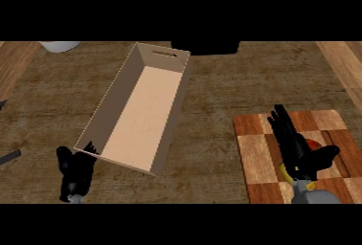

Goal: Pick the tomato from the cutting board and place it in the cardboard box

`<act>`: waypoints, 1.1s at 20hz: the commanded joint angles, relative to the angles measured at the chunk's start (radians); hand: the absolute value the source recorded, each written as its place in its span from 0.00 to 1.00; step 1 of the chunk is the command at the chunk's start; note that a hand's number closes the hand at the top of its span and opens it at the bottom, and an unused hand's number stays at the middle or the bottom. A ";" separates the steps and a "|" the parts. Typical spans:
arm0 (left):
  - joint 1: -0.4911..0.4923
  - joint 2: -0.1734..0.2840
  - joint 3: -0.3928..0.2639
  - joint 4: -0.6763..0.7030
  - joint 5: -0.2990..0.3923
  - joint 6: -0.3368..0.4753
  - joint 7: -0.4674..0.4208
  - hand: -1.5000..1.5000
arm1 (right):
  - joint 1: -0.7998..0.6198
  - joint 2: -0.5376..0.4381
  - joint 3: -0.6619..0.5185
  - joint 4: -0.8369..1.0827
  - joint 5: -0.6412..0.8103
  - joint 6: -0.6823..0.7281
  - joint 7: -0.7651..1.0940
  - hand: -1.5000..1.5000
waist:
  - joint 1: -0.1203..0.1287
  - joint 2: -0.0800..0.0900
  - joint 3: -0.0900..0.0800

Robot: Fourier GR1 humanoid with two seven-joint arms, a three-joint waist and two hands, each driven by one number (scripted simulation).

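A checkered wooden cutting board (254, 143) lies at the right of the counter. My right hand (295, 146) is over it, fingers stretched forward and thumb out to the right. A sliver of the red tomato (313, 143) shows between the fingers and the thumb, mostly hidden by the hand. The fingers are straight and not curled round it. A long open cardboard box (138, 112) stands left of centre, running from near left to the far middle. My left hand (75, 167) rests by the box's near left corner, fingers up.
A white object (60, 46) sits at the far left edge. A dark block (205, 47) lies beyond the box's far end. Light wooden strips (343, 62) border the counter at the far right and far left. A dark item (8, 157) pokes in at the left edge.
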 commanded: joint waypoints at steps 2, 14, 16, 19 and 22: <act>-0.059 0.107 0.031 -0.002 -0.081 0.012 -0.024 0.50 | -0.018 -0.132 -0.021 -0.018 -0.087 0.289 -0.098 0.00 | 0.027 0.028 -0.026; -0.113 0.277 0.072 0.020 -0.208 0.050 -0.046 0.50 | -0.061 -0.487 0.005 0.024 0.139 0.718 -0.766 0.00 | 0.046 0.051 -0.015; -0.117 0.291 0.067 0.007 -0.206 0.032 -0.030 0.50 | -0.075 -0.539 -0.016 0.057 0.128 0.764 -0.844 0.00 | 0.056 0.049 -0.013; -0.133 0.308 0.083 0.019 -0.198 0.016 -0.027 0.50 | -0.102 -0.586 -0.008 0.069 0.205 0.702 -0.948 0.00 | 0.067 0.048 -0.015; -0.137 0.319 0.072 0.006 -0.210 0.006 -0.019 0.50 | -0.120 -0.650 -0.010 0.105 0.312 0.571 -1.021 0.00 | 0.079 0.048 -0.015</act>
